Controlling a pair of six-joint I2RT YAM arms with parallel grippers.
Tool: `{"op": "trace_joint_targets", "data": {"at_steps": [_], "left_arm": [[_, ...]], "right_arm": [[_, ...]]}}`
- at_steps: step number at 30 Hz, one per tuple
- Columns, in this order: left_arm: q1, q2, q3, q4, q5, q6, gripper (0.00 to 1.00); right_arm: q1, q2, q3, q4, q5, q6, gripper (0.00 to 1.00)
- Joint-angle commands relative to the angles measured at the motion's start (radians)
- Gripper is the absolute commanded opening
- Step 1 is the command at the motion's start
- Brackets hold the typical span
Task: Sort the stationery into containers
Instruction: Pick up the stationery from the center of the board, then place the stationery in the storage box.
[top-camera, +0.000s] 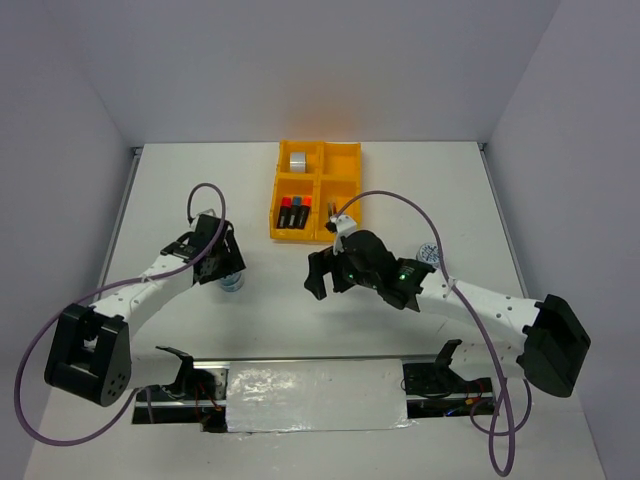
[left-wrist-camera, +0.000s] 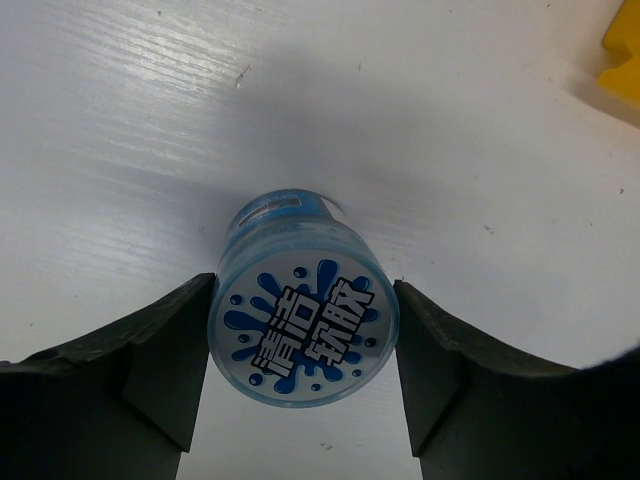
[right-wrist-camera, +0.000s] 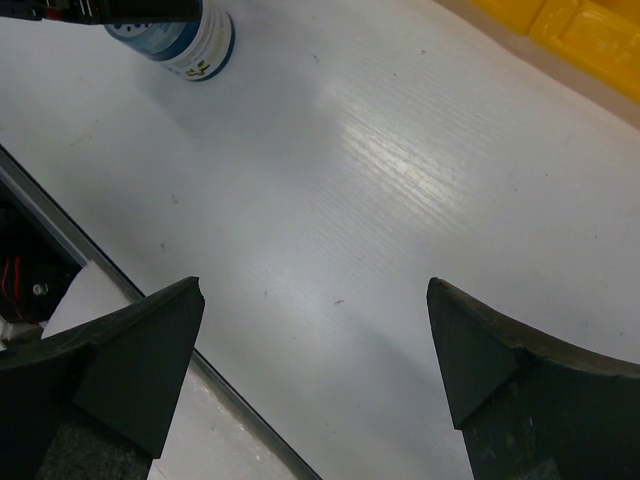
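jar (top-camera: 232, 282): mostly under left gripper (top-camera: 228, 268) from above
second jar (top-camera: 428, 251): half behind right arm (top-camera: 470, 296)
tray (left-wrist-camera: 625, 50): cropped in wrist views

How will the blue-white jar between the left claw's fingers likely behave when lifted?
The blue-white jar looks like rigid plastic, so it should hold shape under the left claw. Its smooth, curved wall may slip or pivot. Laid sideways, it would probably roll.
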Motion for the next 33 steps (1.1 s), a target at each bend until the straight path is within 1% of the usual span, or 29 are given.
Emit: {"op": "trace_joint_targets", "data": {"at_steps": [1, 2, 3, 4, 6, 7, 9, 10, 13, 14, 16, 17, 18, 19, 20, 21, 22, 24, 25, 27, 28, 29, 30, 33], "left_arm": [[-0.015, -0.005, 0.009, 0.017, -0.013, -0.016, 0.72], [-0.019, -0.009, 0.011, 0.014, -0.015, -0.016, 0.63], [-0.023, -0.018, 0.014, 0.013, -0.016, -0.016, 0.61], [-0.029, -0.018, 0.017, 0.010, -0.019, -0.014, 0.53], [-0.035, -0.015, 0.027, -0.007, -0.026, -0.014, 0.44], [-0.045, -0.012, 0.030, -0.010, -0.027, -0.011, 0.25], [-0.057, -0.009, 0.041, -0.021, -0.030, -0.011, 0.04], [-0.060, -0.011, 0.047, -0.027, -0.026, -0.011, 0.00], [-0.088, -0.043, 0.076, -0.033, -0.009, 0.001, 0.00], [-0.094, -0.063, 0.108, -0.040, -0.004, 0.007, 0.00], [-0.108, -0.080, 0.147, -0.030, 0.016, 0.025, 0.00], [-0.109, -0.092, 0.188, -0.015, 0.049, 0.045, 0.00], [-0.114, -0.097, 0.207, 0.041, 0.069, 0.056, 0.00], [-0.117, -0.095, 0.245, 0.074, 0.104, 0.077, 0.00], [-0.118, -0.081, 0.263, 0.113, 0.117, 0.087, 0.00], [-0.118, -0.065, 0.283, 0.190, 0.126, 0.091, 0.00], [-0.118, -0.014, 0.341, 0.219, 0.138, 0.104, 0.00], [-0.120, 0.058, 0.417, 0.295, 0.184, 0.121, 0.00], [-0.120, 0.140, 0.504, 0.316, 0.204, 0.142, 0.00], [-0.121, 0.225, 0.595, 0.377, 0.249, 0.160, 0.00], [-0.123, 0.306, 0.668, 0.403, 0.261, 0.174, 0.00], [-0.123, 0.345, 0.702, 0.448, 0.278, 0.180, 0.00], [-0.123, 0.433, 0.780, 0.494, 0.290, 0.208, 0.00], [-0.124, 0.581, 0.933, 0.505, 0.341, 0.239, 0.00]], "right_arm": [[0.021, 0.019, 0.012, 0.060, -0.008, 0.010, 1.00], [0.021, 0.024, 0.014, 0.057, -0.008, 0.009, 1.00], [0.023, 0.025, 0.012, 0.056, -0.008, 0.009, 1.00], [0.024, 0.028, 0.015, 0.053, -0.008, 0.007, 1.00], [0.024, 0.024, 0.014, 0.051, -0.006, 0.007, 1.00], [0.024, 0.019, 0.009, 0.048, -0.005, 0.007, 1.00], [0.024, -0.002, -0.001, 0.048, 0.015, 0.009, 1.00], [0.024, -0.011, -0.006, 0.042, 0.027, 0.016, 1.00], [0.020, -0.077, -0.031, 0.018, 0.113, 0.044, 1.00], [0.018, -0.118, -0.034, 0.005, 0.174, 0.056, 1.00], [0.004, -0.163, -0.041, -0.045, 0.239, 0.101, 1.00], [0.001, -0.217, -0.046, -0.061, 0.271, 0.117, 1.00], [0.000, -0.247, -0.057, -0.090, 0.337, 0.151, 1.00], [-0.010, -0.278, -0.063, -0.107, 0.368, 0.168, 1.00], [-0.013, -0.344, -0.069, -0.122, 0.398, 0.188, 1.00], [-0.014, -0.381, -0.083, -0.147, 0.450, 0.214, 1.00], [-0.017, -0.453, -0.092, -0.159, 0.466, 0.225, 1.00], [-0.020, -0.514, -0.110, -0.182, 0.489, 0.236, 1.00], [-0.023, -0.562, -0.112, -0.191, 0.486, 0.236, 1.00], [-0.025, -0.590, -0.113, -0.216, 0.472, 0.236, 1.00], [-0.026, -0.607, -0.113, -0.217, 0.465, 0.233, 1.00], [-0.027, -0.610, -0.121, -0.217, 0.459, 0.227, 1.00], [-0.027, -0.611, -0.126, -0.210, 0.449, 0.222, 1.00], [-0.031, -0.599, -0.127, -0.211, 0.433, 0.207, 1.00]]}}
